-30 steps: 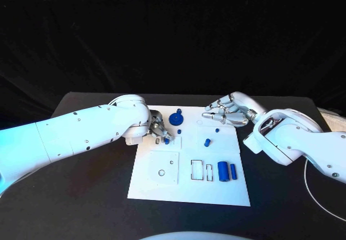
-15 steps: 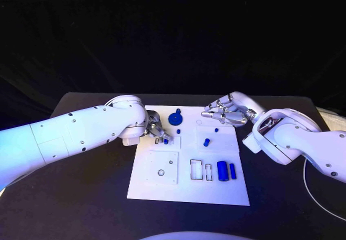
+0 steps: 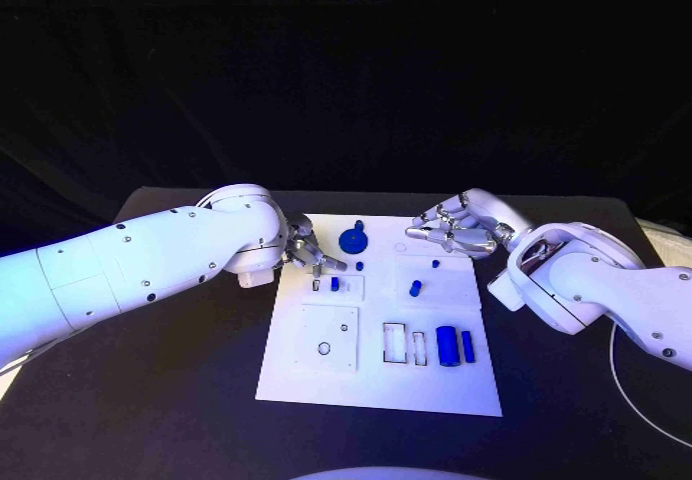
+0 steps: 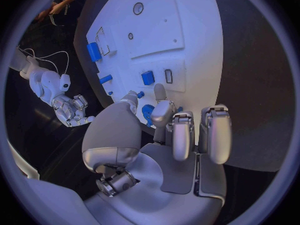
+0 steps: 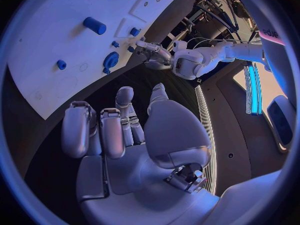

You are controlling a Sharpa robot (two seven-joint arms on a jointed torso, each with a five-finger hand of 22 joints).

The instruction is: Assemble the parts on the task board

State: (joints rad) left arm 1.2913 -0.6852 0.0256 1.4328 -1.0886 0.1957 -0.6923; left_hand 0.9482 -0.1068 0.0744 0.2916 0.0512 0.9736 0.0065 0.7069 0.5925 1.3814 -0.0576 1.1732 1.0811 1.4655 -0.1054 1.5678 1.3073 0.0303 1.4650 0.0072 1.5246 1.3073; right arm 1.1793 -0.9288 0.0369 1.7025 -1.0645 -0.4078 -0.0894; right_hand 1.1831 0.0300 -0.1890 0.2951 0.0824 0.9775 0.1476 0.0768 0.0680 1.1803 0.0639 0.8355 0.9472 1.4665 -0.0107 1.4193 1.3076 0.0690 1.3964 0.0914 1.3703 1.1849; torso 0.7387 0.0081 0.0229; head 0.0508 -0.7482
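The white task board lies mid-table. A small blue block stands in a slot near its far left; it also shows as the block. My left hand hovers just behind that block, fingers apart and holding nothing. A round blue gear sits at the board's back edge, with small blue pegs further right. A thick blue cylinder and a thin one lie at the front right. My right hand hangs over the board's far right corner, empty, fingers loosely bent.
Empty rectangular cut-outs and a square plate with a round hole take up the board's front half. Black table surrounds the board. A white cable curves along the table's right side.
My left hand has drawn back from the small blue block, which stays in its slot. The right hand has barely moved.
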